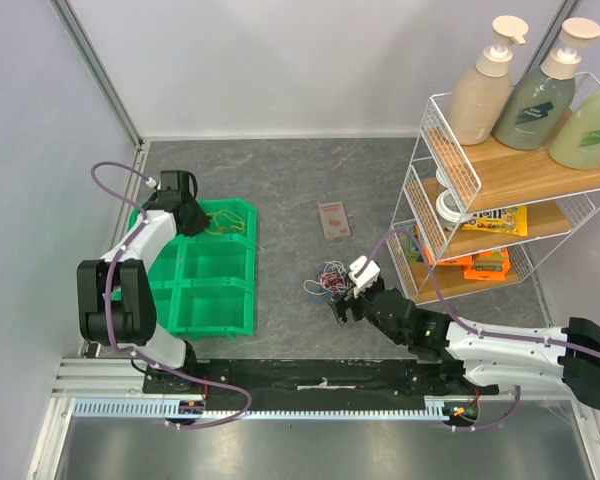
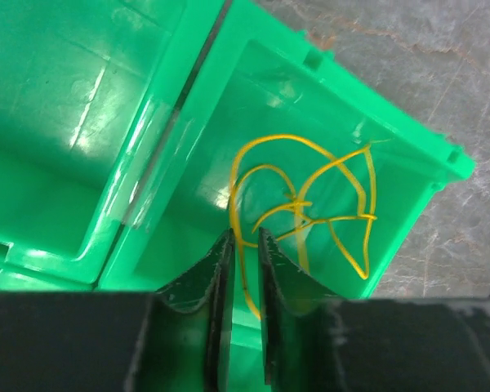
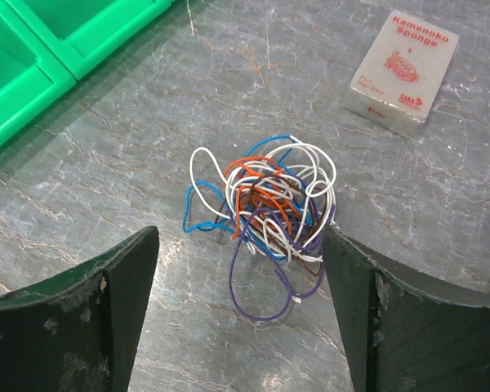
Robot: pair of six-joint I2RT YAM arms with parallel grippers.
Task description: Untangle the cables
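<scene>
The tangle of cables [image 1: 330, 277] [image 3: 265, 196], with white, blue, orange, purple and brown strands, lies on the grey table. My right gripper [image 1: 348, 300] [image 3: 238, 237] hovers just short of it, open wide, the purple loop reaching between its fingers. One yellow cable [image 1: 225, 225] [image 2: 298, 204] lies loose in the back right compartment of the green bin tray [image 1: 220, 290] [image 2: 392, 106]. My left gripper [image 1: 202, 222] [image 2: 245, 237] hangs over that compartment, its jaws drawn almost together; the yellow strand shows through the slim gap on the bin floor, not pinched.
A boxed sponge [image 1: 333, 219] [image 3: 406, 72] lies on the table behind the tangle. A white wire rack [image 1: 500, 210] with bottles and packets stands at the right, close to the right arm. The tray's corner [image 3: 33, 49] shows at the right wrist view's upper left.
</scene>
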